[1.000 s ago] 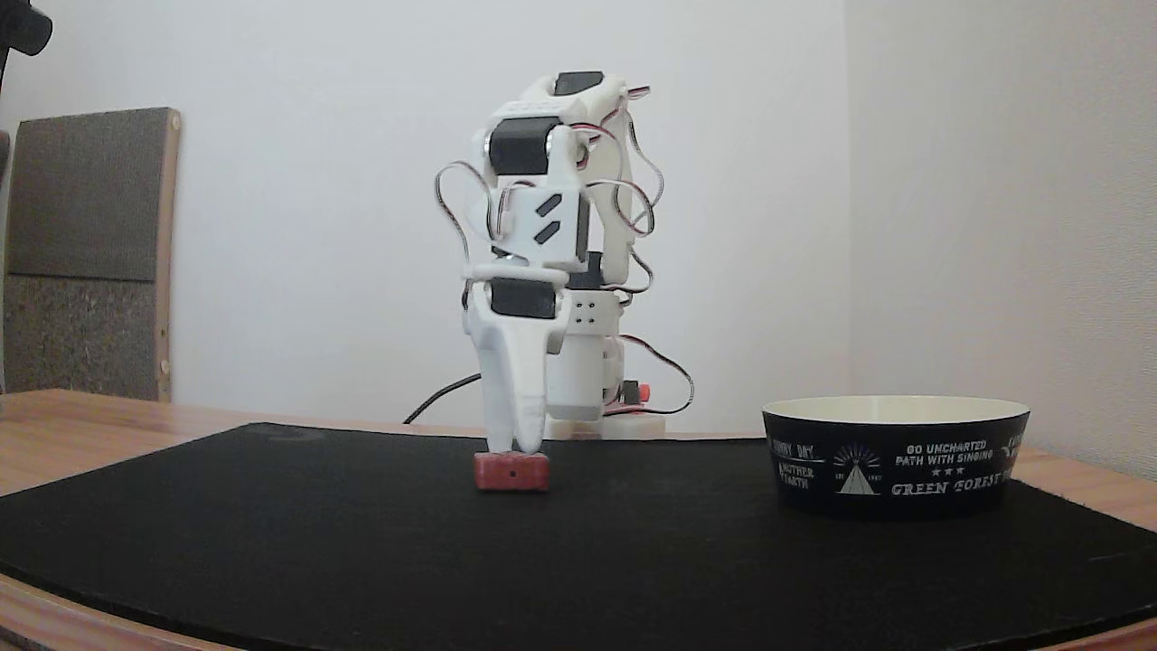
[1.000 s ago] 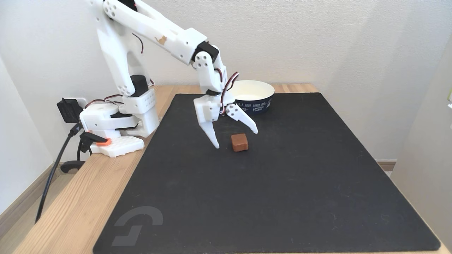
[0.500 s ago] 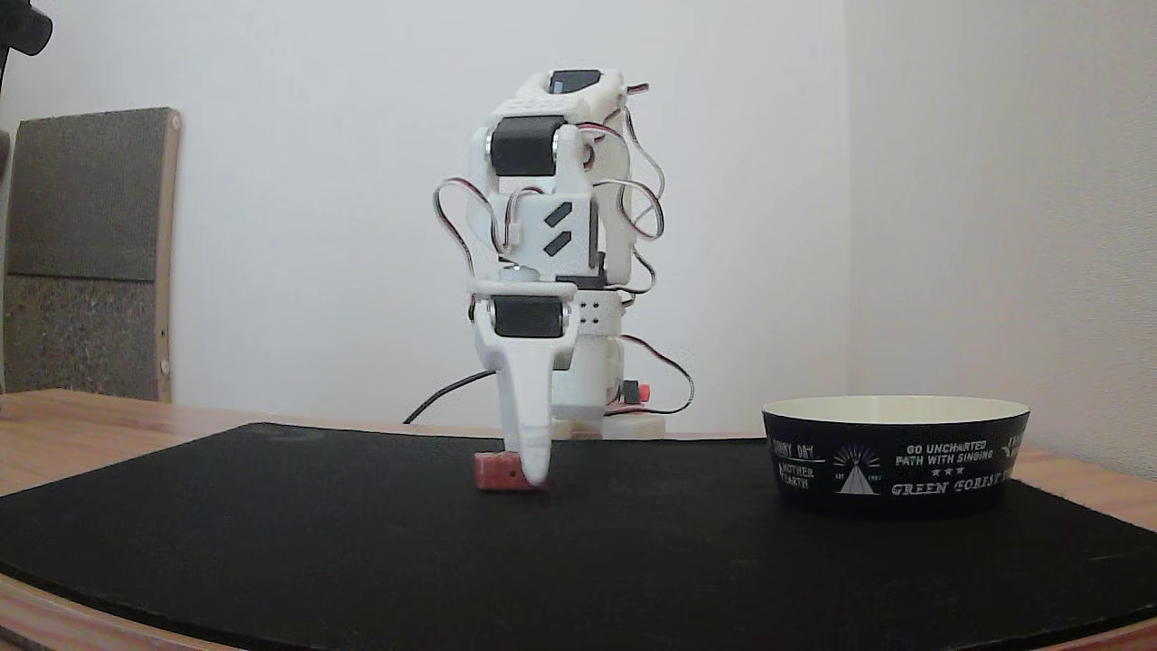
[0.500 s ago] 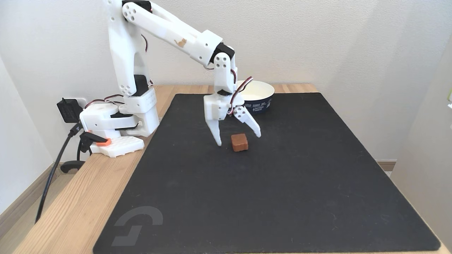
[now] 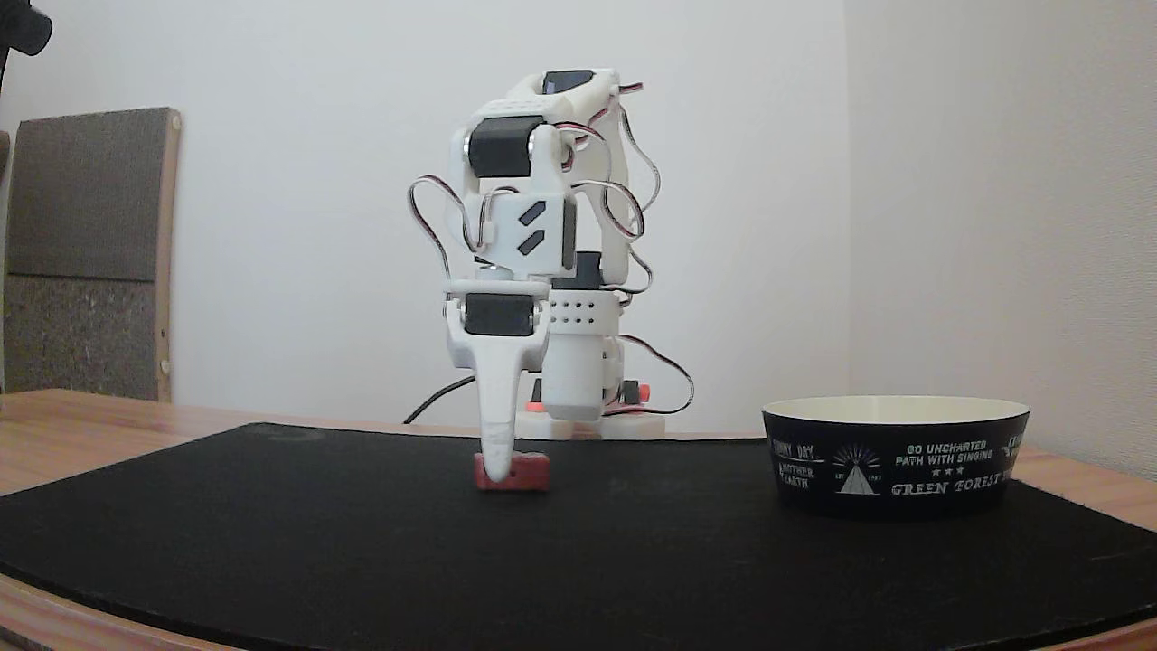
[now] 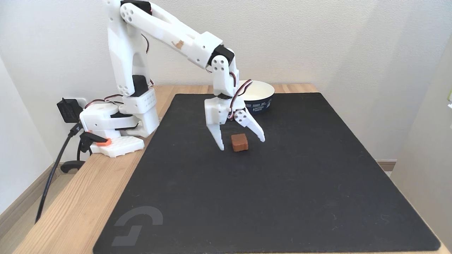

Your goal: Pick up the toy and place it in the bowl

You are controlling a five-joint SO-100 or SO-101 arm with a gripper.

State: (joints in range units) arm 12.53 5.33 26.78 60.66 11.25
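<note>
Fingers spread astride small red block toy.

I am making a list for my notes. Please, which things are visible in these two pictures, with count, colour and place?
toy block: 1, red, on the mat between the open fingers.
bowl: 1, black outside with white text, cream inside, on the mat's far edge in a fixed view.
mat: 1, black, covering most of the table.
table: 1, light wood.
padded panel: 1, grey with wood frame, by the wall.
power cable: 1, black, hanging off the table.
arm: 1, white.
gripper: 1, white, open, straddling the block.
</note>
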